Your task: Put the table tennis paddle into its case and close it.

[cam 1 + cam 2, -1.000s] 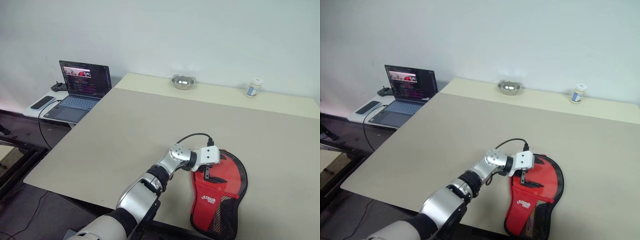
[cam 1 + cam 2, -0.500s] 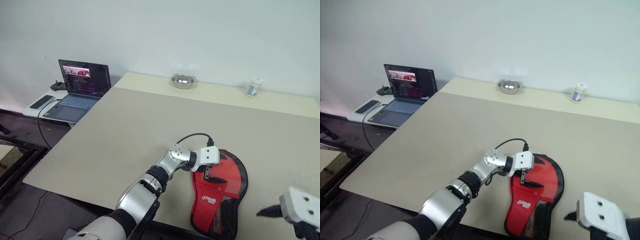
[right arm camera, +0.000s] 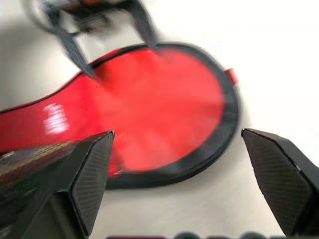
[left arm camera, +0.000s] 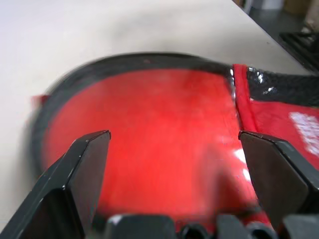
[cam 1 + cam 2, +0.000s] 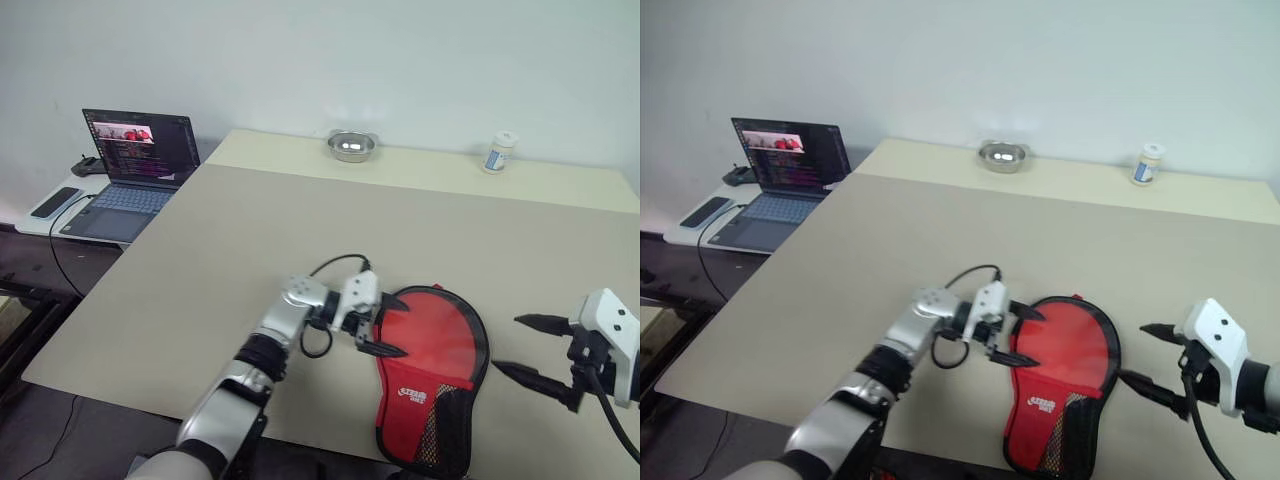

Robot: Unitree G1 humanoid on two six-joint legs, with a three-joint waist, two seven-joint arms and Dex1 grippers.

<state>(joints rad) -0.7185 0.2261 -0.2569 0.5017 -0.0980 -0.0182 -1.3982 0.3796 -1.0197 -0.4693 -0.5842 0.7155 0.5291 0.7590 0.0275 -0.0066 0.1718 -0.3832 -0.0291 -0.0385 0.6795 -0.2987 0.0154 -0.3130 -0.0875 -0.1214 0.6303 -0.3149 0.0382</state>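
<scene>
Now, found the case [image 5: 435,345] lying flat low in the middle of the frame, red side up. Ran long-ways from a round end near the middle down to a thin mesh end at the bottom edge. Found the left gripper [image 5: 400,325] right at the left rim of that round end, fingers spread wide, holding nothing. Could not tell if touching. Found the right gripper [image 5: 508,344] off to the right of the case, a little apart, spread wide too and empty, pointing left at it. Looked like the left one was nearer. Could not tell if the table tennis paddle was tucked inside. Rested on a big pale table [image 5: 250,230]. Had a laptop [image 5: 135,165] at the upper left, a metal bowl [image 5: 351,146] at the top middle, a small bottle [image 5: 497,152] at the upper right, and a plain white wall [image 5: 320,60] behind.
</scene>
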